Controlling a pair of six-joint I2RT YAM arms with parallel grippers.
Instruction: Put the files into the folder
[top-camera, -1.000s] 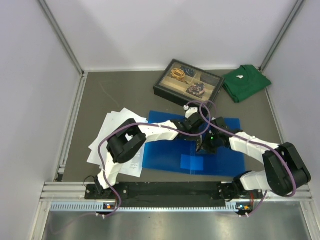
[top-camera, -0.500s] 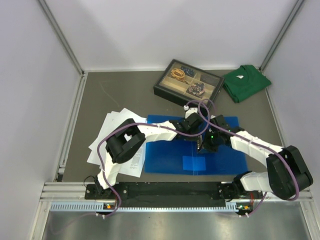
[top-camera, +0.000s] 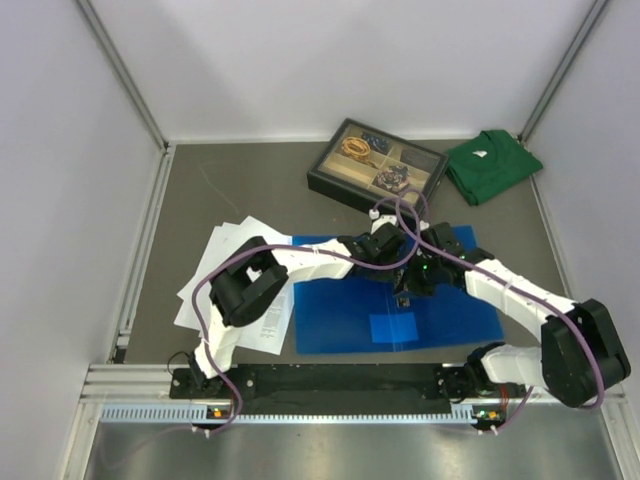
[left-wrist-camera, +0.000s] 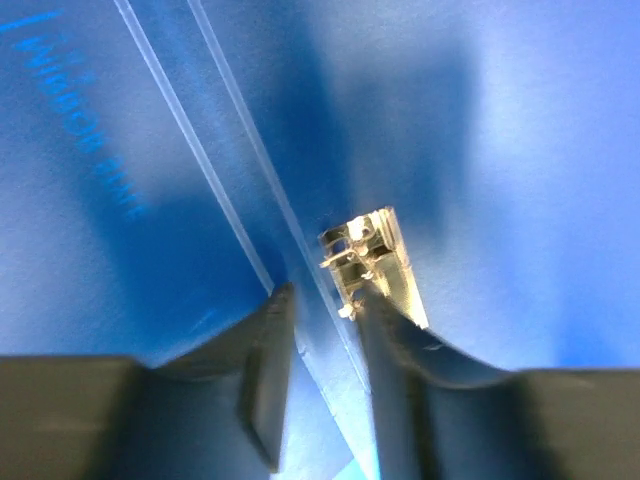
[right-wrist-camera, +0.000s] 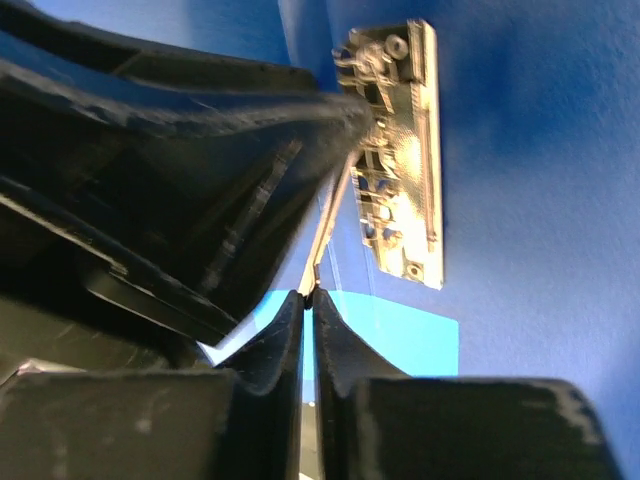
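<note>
Folder (top-camera: 455, 318): your blue folder lies flat on the tabletop (top-camera: 250, 190), right under both claws. It spreads out to the right of them and back toward the arm bases.
Files (top-camera: 225, 262): the white printed sheets lie in a loose fan well to the left of both claws. They are outside the folder and just beside its left edge.
Left claw (left-wrist-camera: 322, 300): released. Its two fingers stand apart low over the blue surface, and a clear plastic edge of the folder runs through the gap between them.
Right claw (right-wrist-camera: 308, 295): clenched. Its fingertips are pressed together on a thin metal lever, which rises from the tips toward the clip.
Metal clip (left-wrist-camera: 375, 265): a small shiny clip sits on the folder just ahead of the left claw's right finger. It is also just beyond the right claw's tips.
Claw spacing: your two claws are close together. The left claw's dark body fills the left side of the right wrist view.
Pocket (top-camera: 392, 327): a lighter blue patch of the folder, just behind the right claw toward the bases.
Tray (top-camera: 375, 165): a black-framed compartment tray sits beyond both claws, well apart from them.
Green shirt (top-camera: 490, 165): folded, beyond the claws and to their right, just beside the tray.
</note>
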